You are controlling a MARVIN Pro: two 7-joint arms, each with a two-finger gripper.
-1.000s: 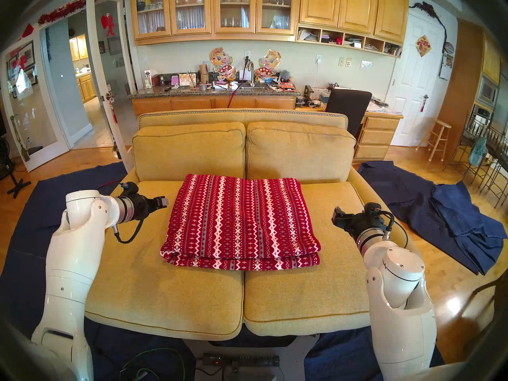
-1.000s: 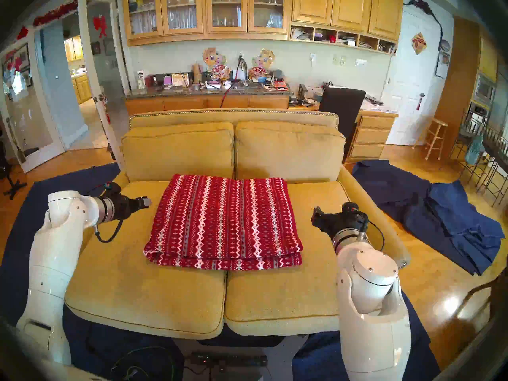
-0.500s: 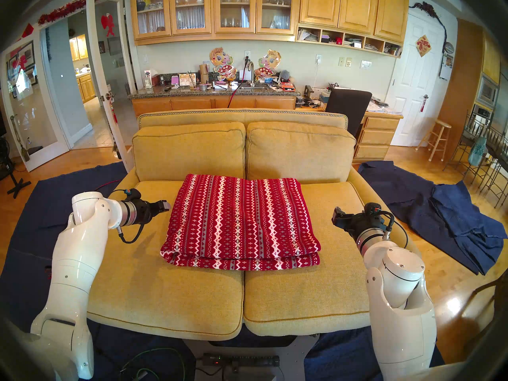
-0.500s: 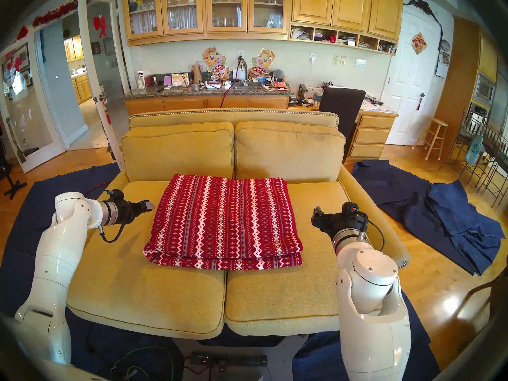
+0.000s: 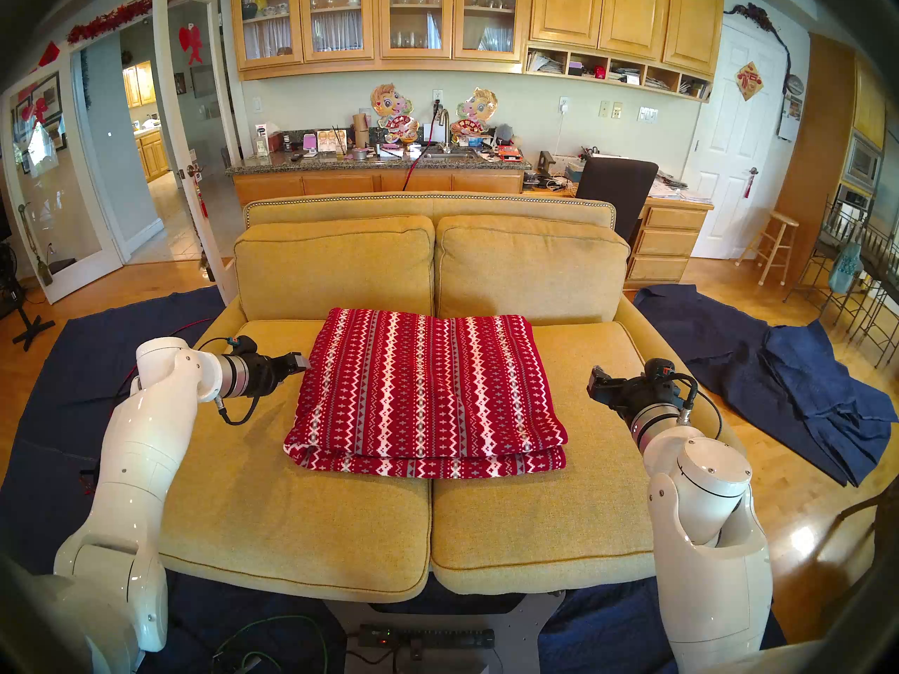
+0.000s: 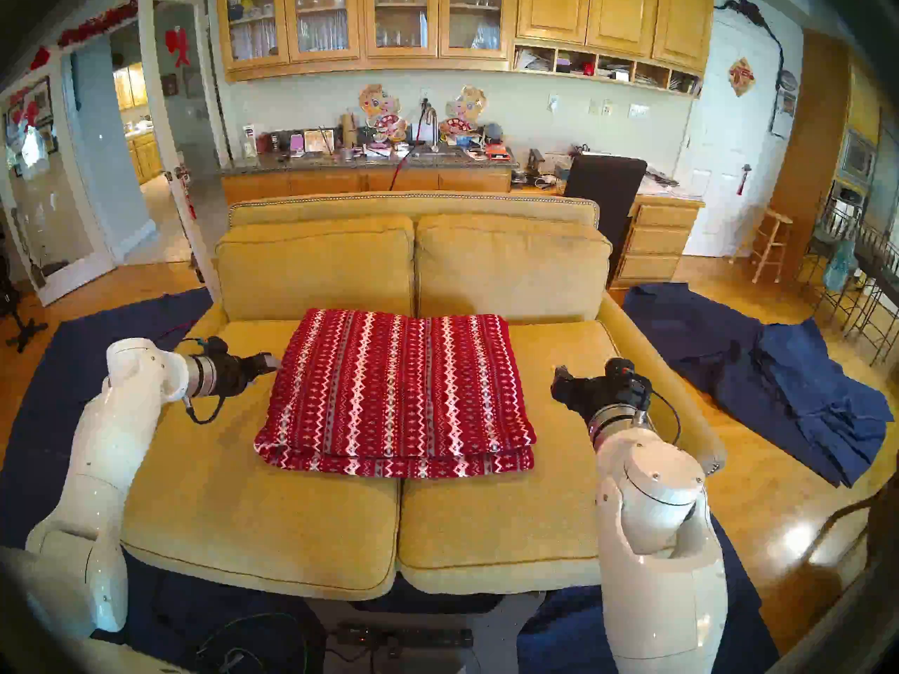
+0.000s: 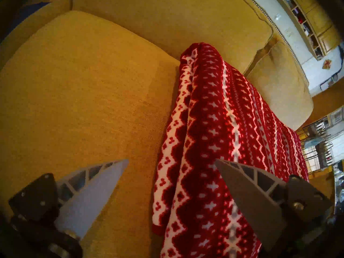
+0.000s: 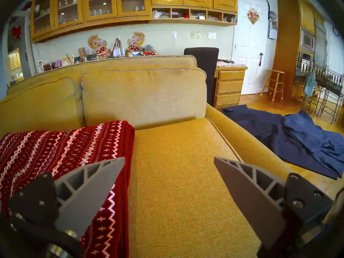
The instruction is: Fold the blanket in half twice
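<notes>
Red patterned blanket [image 5: 425, 391] lying folded mid-sofa [image 5: 292, 512], layered edge at 6 o'clock. Left gripper [image 7: 171, 164] spread wide, straddling the blanket's 9 o'clock edge, empty. Right gripper [image 8: 169, 160] spread too, parked over bare cushion at 3 o'clock. Risk: pinching only the top layer, or snagging cushion fabric, skewing the fold.

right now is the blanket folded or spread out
Folded: the blanket lies as a compact rectangle on the sofa, with two stacked layers showing along its near edge.
</notes>
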